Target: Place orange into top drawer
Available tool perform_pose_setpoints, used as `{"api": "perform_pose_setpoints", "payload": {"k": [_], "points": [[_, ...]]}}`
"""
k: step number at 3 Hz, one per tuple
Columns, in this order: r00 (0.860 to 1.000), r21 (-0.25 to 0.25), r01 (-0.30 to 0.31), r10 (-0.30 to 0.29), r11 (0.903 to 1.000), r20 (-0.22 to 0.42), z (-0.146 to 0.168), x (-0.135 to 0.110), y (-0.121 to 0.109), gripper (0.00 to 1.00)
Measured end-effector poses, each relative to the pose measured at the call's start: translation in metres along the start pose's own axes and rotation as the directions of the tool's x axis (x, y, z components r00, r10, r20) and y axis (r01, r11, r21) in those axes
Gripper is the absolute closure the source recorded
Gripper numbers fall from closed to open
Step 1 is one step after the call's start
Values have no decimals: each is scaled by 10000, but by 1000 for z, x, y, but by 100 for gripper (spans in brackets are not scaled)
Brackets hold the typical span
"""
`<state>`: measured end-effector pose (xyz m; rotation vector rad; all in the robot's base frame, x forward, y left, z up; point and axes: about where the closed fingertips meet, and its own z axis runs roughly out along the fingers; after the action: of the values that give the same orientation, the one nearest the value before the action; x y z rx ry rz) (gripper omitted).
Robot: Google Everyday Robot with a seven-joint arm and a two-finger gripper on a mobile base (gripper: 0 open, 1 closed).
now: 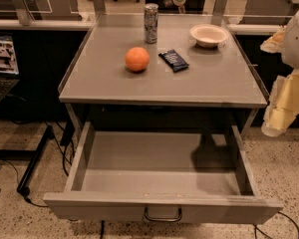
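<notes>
— What is lying nearest?
— The top drawer (159, 176) is standing pulled out under the bench's (104, 78) front edge. The gripper (279, 111) is hanging beyond the right edge; it is gaping fully open.
— And the orange?
— The orange (137, 59) is sitting mid-bench, left of centre, with a can (150, 23) standing by the back edge.

can (151, 23) upright, back centre | dark packet (173, 60) flat, mid-table | cream bowl (209, 35) back right | all on grey table (99, 78)

Nothing legible: print on can (151, 23) and dark packet (173, 60) unreadable. Gripper (278, 116) at right edge, beside tabletop (104, 81).
</notes>
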<state>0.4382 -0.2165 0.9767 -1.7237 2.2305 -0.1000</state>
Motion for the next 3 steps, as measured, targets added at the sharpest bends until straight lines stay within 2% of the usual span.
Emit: {"api": "perform_pose_setpoints", "payload": {"k": [1,2,3], "points": [[10000,0,0,0,10000,0,0,0,0,0],[9987,116,-209,203,9997,472,10,-26,-3,0],[9732,-63,-1194,1183,9928,1971,35,-79,-24,0]]}}
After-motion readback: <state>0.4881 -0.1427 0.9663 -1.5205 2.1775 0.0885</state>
